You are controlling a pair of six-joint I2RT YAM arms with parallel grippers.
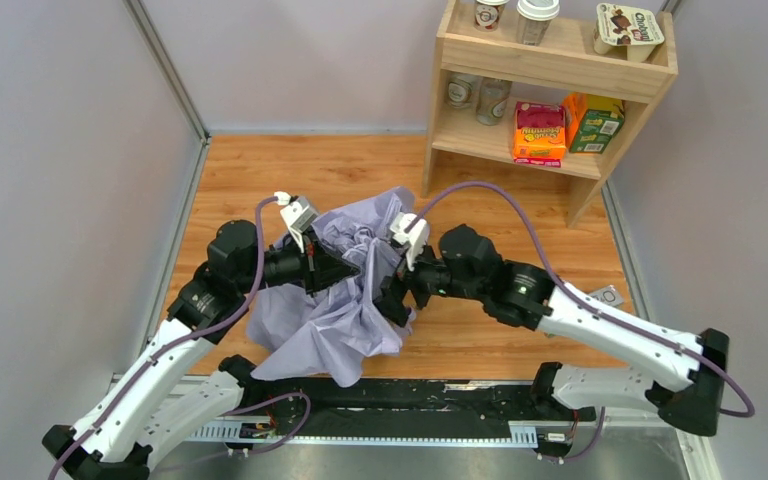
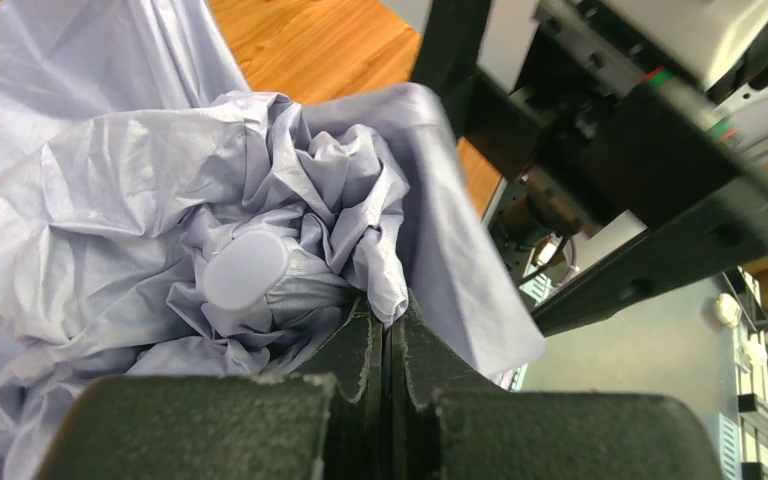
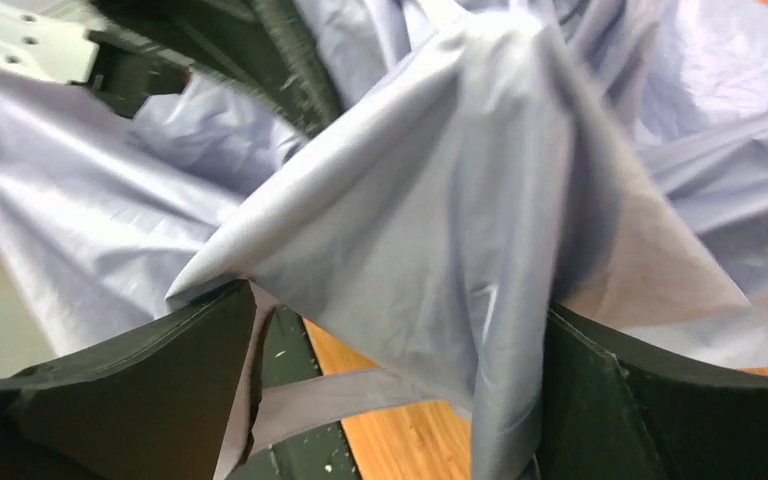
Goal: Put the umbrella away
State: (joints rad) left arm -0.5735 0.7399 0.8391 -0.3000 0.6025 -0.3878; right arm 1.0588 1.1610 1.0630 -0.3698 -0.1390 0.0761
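The umbrella (image 1: 330,325) lies as a crumpled heap of pale lavender fabric on the wooden table between both arms. My left gripper (image 1: 345,268) reaches in from the left and is shut, pinching a fold of the fabric (image 2: 395,290) at its tips (image 2: 390,318). A pale round cap (image 2: 245,268) of the umbrella pokes out of the folds just beside it. My right gripper (image 1: 392,295) stands open on the heap's right side. Loose fabric (image 3: 440,180) drapes between its fingers (image 3: 397,300), and a flat fabric strap (image 3: 340,395) crosses below. The shaft and handle are hidden.
A wooden shelf unit (image 1: 550,62) stands at the back right with cups, jars and snack boxes (image 1: 540,132). Grey walls close in the left and right sides. A small packet (image 1: 608,295) lies by the right wall. A black rail (image 1: 400,402) runs along the near edge.
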